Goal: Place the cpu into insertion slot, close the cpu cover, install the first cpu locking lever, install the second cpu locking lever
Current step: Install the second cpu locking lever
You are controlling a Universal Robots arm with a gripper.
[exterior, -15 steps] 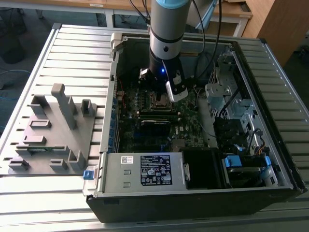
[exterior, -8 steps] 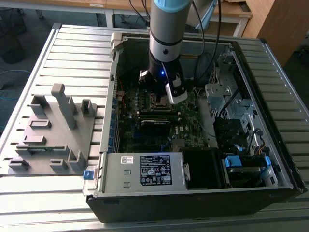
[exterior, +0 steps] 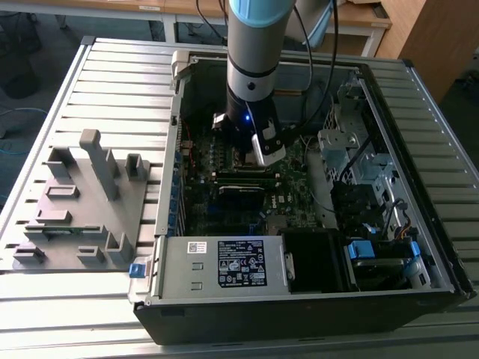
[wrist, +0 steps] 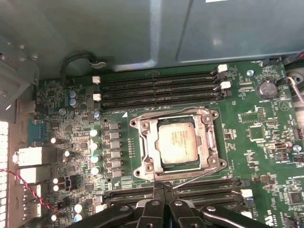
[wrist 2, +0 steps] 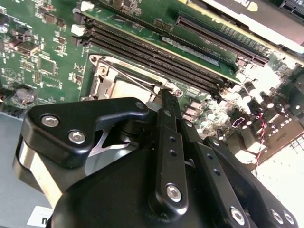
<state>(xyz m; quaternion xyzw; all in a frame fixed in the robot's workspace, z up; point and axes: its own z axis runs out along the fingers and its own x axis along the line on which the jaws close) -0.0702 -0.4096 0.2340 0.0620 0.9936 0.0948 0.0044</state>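
The insertion slot (wrist: 178, 143) is boxed in by long black memory slots (wrist: 159, 88) on two sides. Open room is seen right above the cpu (wrist: 176, 142). The hand (wrist: 164, 186) is squeezed down inside the computer case (exterior: 299, 303), with a grey metal wall (wrist: 142, 33) close beside the green board (wrist: 256, 118).

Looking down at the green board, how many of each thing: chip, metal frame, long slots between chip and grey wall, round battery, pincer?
small square silver-grey cpu chip: 1
thin silvery metal cpu cover frame: 1
long black memory slots: 4
round silver coin battery: 1
black robot pincer: 1
Total: 8
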